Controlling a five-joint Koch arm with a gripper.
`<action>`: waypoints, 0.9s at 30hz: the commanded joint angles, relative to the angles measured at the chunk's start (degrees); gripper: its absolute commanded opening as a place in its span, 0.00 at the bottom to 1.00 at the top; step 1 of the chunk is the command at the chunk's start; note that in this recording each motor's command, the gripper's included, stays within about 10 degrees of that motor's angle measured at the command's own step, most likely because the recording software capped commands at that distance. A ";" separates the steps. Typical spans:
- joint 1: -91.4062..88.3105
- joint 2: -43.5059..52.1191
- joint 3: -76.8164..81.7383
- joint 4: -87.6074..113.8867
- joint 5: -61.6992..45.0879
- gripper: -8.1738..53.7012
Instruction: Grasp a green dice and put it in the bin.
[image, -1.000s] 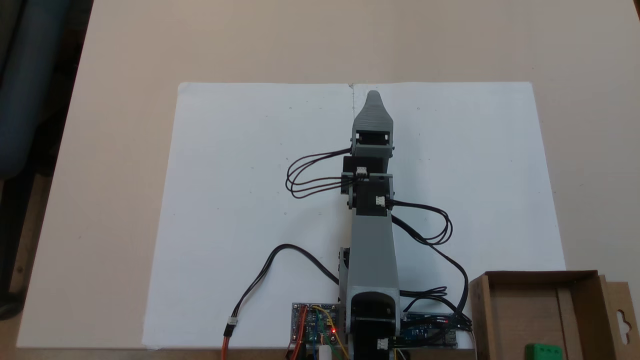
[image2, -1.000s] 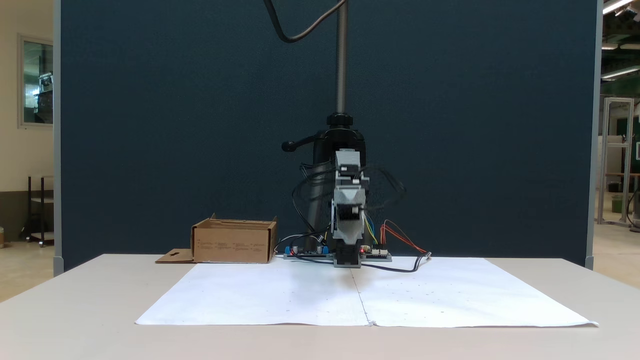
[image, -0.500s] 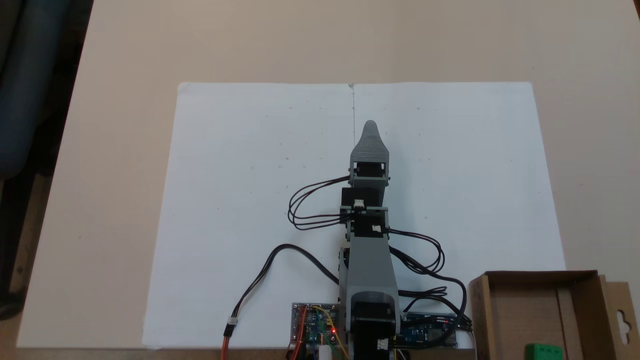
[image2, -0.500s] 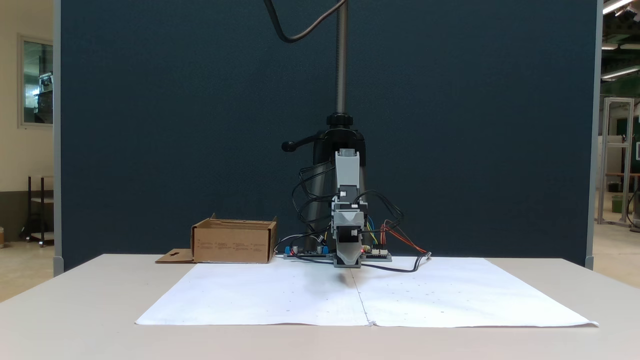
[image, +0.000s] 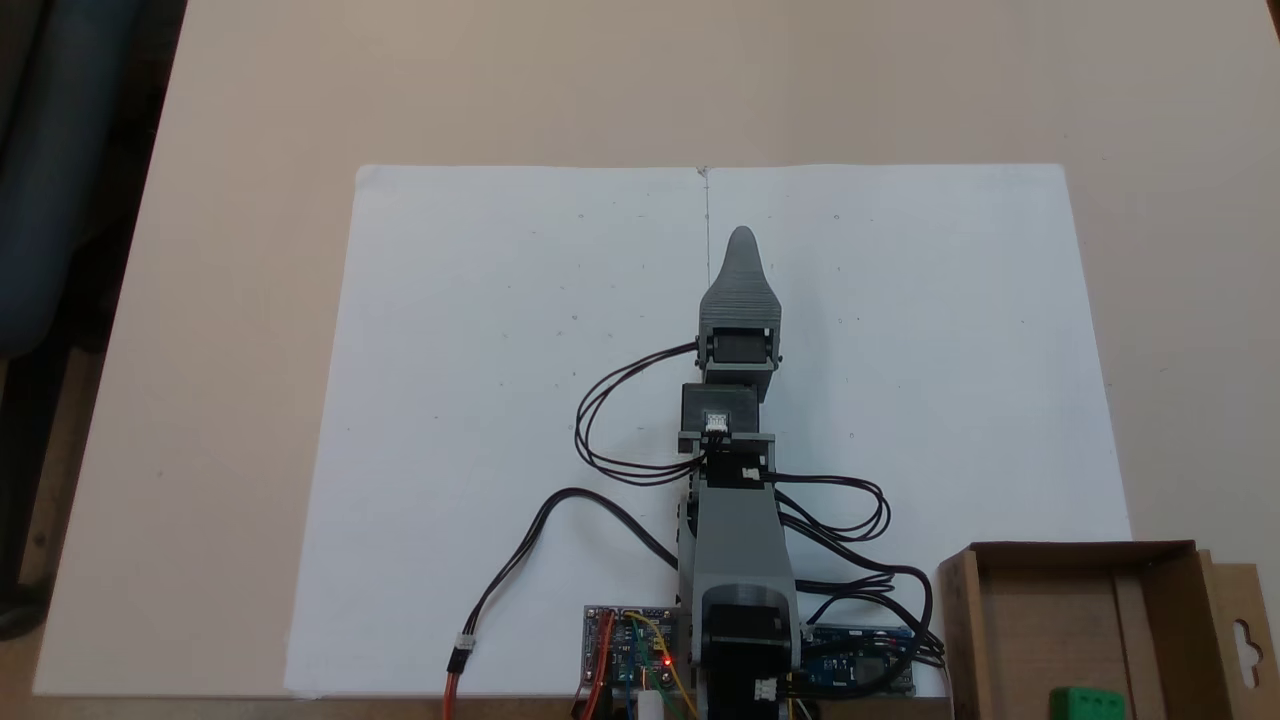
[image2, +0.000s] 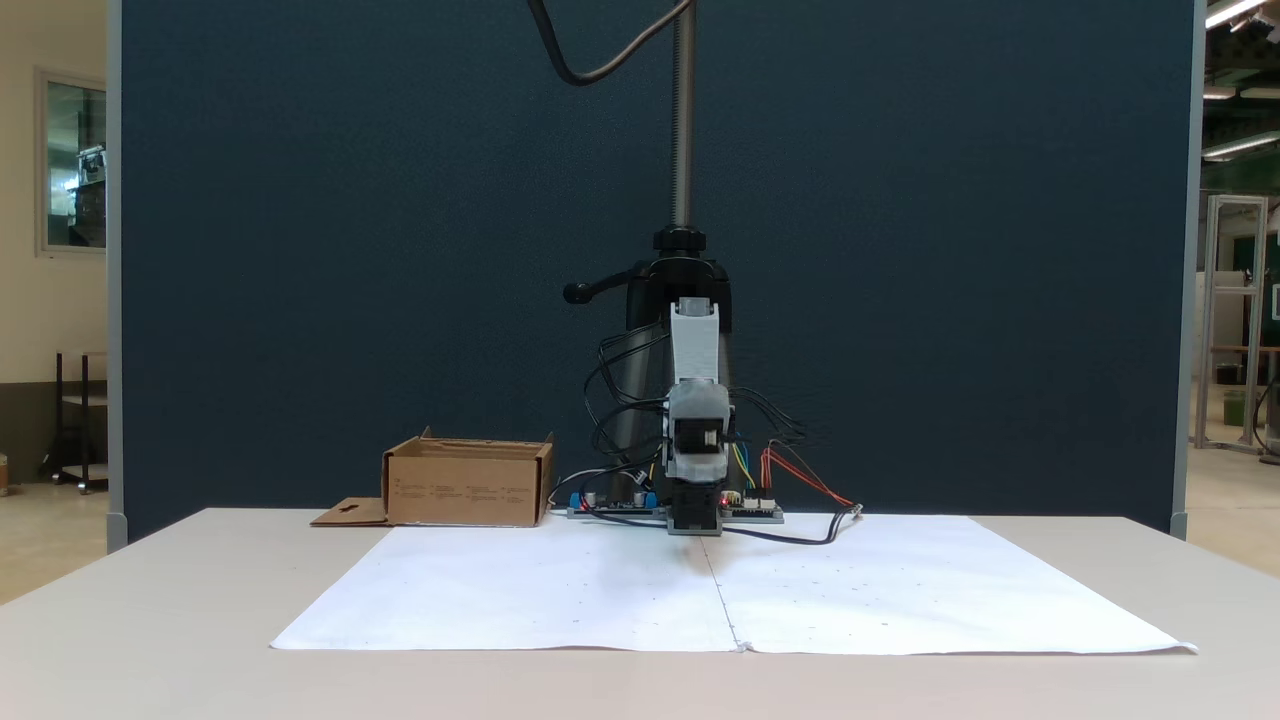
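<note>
The green dice (image: 1085, 703) lies inside the bin (image: 1040, 625), a brown cardboard box at the bottom right corner of a fixed view, cut off by the frame's lower edge. In another fixed view the bin (image2: 468, 483) stands left of the arm's base, its flap flat on the table. My grey gripper (image: 742, 240) reaches out over the middle seam of the white paper, far from the bin. It faces the camera head-on in the front view (image2: 697, 468), a little above the sheet. One jaw hides the other, and nothing shows between them.
A large white paper sheet (image: 480, 400) covers the beige table (image: 250, 200). Circuit boards (image: 628, 655) and looping black cables (image: 610, 420) sit around the arm's base. A dark blue partition (image2: 350, 250) and a stand pole (image2: 682, 120) rise behind the arm.
The arm pulled back from the paper's far edge toward its base and dipped low, then edged slightly forward and lifted the gripper a little. The dice and bin stayed put.
</note>
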 joint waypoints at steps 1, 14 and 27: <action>0.26 6.42 3.60 -9.56 0.26 0.85; 0.00 6.33 3.60 -26.10 0.44 0.85; -1.05 6.24 3.60 -25.93 0.35 0.85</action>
